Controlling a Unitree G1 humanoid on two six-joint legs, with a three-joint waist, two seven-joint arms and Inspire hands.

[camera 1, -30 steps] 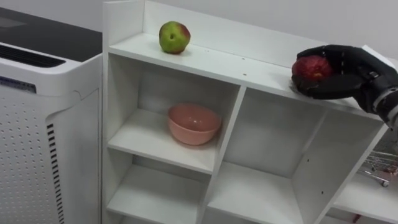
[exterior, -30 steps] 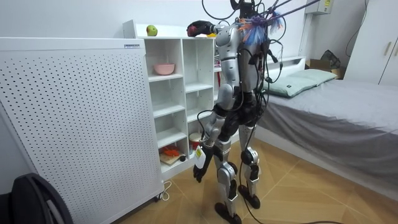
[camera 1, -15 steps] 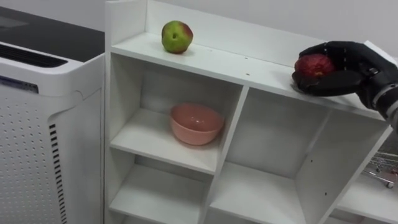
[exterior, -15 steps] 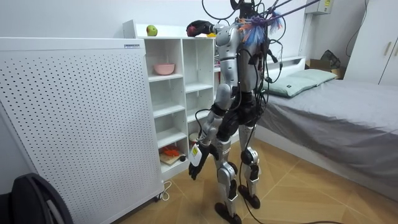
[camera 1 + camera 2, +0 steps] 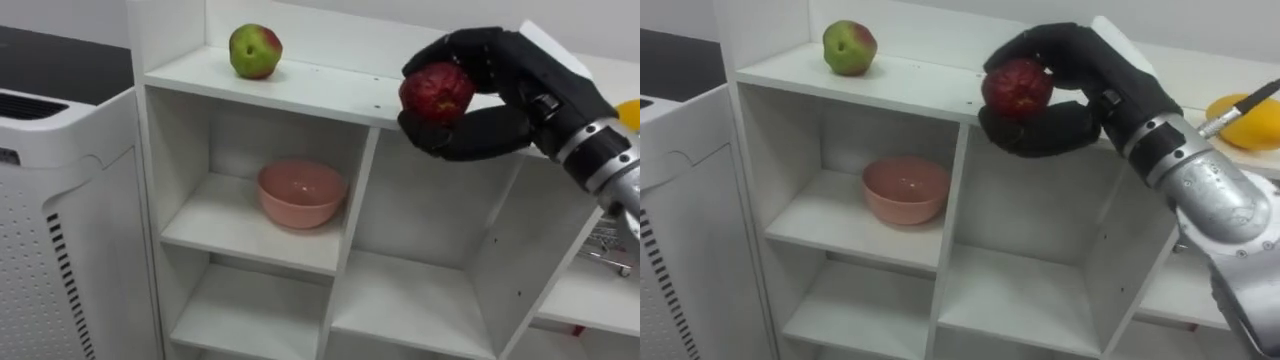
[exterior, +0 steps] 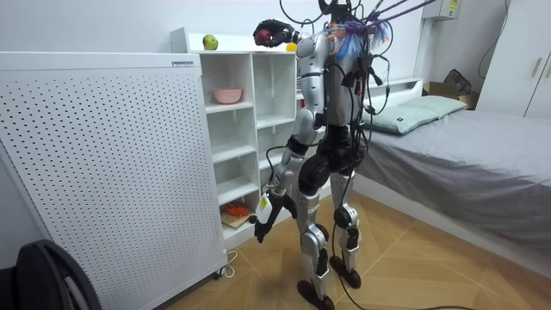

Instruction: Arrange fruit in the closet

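We are lifting the round dark red apple (image 5: 436,93) off the white closet's top shelf (image 5: 310,88), our right hand's (image 5: 540,85) fingers curling round it, carrying it left toward the green-and-red apple (image 5: 254,50), so it is probably being re-placed. Our left hand (image 6: 261,226) is hanging low.

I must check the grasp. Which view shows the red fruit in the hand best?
The right eye view: the red fruit is near, the right hand curled round it. The left eye view shows almost the same. The room view shows a small red spot at the closet top.
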